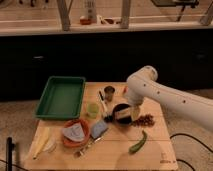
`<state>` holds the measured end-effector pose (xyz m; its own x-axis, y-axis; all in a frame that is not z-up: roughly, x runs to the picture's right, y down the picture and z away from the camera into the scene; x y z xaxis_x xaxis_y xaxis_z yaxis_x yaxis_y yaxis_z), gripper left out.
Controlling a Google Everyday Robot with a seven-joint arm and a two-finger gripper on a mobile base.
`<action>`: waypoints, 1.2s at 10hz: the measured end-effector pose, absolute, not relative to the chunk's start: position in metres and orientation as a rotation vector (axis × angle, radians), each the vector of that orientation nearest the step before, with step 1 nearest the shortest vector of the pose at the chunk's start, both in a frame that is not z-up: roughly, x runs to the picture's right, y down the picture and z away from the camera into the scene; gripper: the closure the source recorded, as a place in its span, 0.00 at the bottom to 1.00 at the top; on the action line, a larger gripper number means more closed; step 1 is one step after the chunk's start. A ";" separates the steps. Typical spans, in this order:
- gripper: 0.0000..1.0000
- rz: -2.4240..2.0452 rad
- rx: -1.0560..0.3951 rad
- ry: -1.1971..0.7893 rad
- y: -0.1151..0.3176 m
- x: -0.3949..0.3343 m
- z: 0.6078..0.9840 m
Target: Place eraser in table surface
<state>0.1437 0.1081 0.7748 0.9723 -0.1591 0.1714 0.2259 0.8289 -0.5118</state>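
My white arm reaches in from the right and bends down over the middle of the table surface (156, 146), a pale wooden top. The pale gripper (125, 111) hangs low at the arm's end, close above the boards. Right at its tip sits the eraser (121, 117), a small tan block against a dark mass. I cannot make out whether the gripper holds the eraser or whether the eraser rests on something below it.
A green tray (61, 96) fills the table's back left. An orange bowl (75, 134) and a blue-grey pad (98, 128) lie left of the gripper, a green cup (92, 110) and a metal cup (109, 91) behind. A brown cluster (145, 120) and a green pepper (138, 142) lie to the right.
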 end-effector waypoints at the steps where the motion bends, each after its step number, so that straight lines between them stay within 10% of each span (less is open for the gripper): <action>1: 0.20 -0.212 -0.558 -0.125 0.108 0.144 0.776; 12: 0.20 -0.299 -0.570 -0.152 0.112 0.148 0.789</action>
